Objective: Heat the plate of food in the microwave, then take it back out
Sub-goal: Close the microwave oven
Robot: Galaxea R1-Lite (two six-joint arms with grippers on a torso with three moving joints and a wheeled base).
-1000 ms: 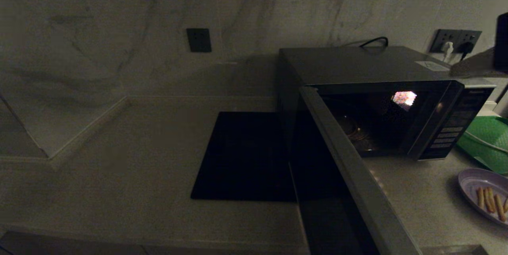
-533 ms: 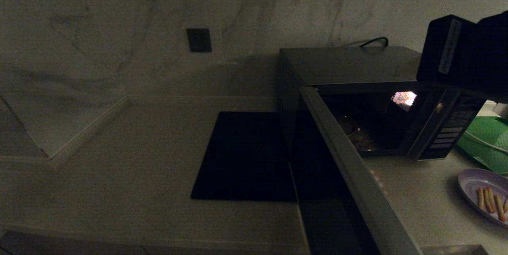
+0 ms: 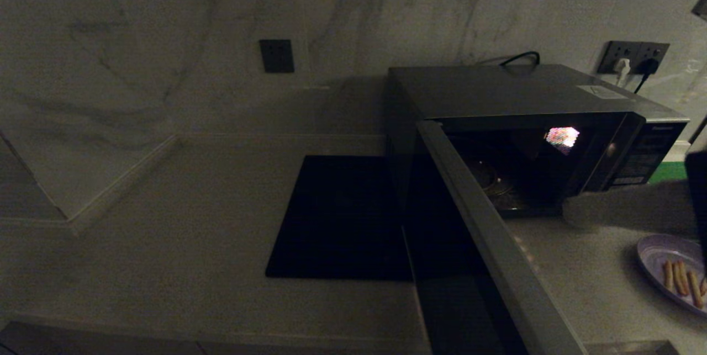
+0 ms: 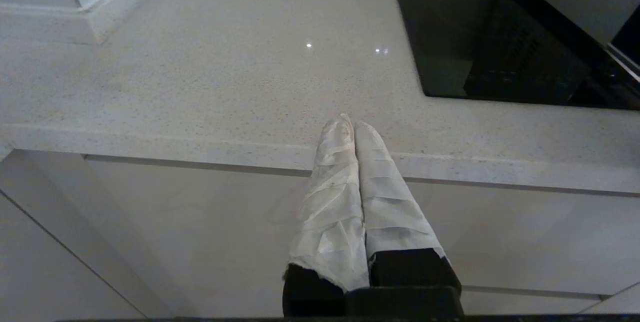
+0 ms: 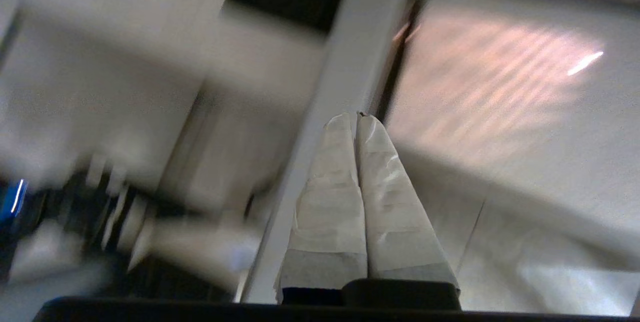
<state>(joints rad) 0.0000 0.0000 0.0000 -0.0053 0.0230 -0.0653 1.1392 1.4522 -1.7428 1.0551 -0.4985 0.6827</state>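
Observation:
The microwave [image 3: 497,90] stands at the back right of the counter. Its door [image 3: 491,233] is swung wide open toward me, and the lit cavity holds only the turntable [image 3: 491,178]. The plate of food [image 3: 652,247], lavender with a few fries [image 3: 682,277], sits on the counter at the far right. My right gripper [image 3: 571,213] is shut and empty. It reaches in from the right, level with the microwave's lower right corner and above the counter beside the plate. Its taped fingers [image 5: 380,172] are pressed together. My left gripper [image 4: 348,124] is shut and empty, parked over the counter's front edge.
A flat black glass panel [image 3: 342,217] lies left of the microwave. A strip of the green tray [image 3: 671,171] shows behind my right arm. Wall sockets [image 3: 632,56] with plugs sit behind the microwave. The counter's left part is bare stone [image 4: 225,61].
My right arm has come toward me from above the microwave's top right corner, and its fingers now lie in front of the microwave's lower right corner. The plate, door and left arm have not moved.

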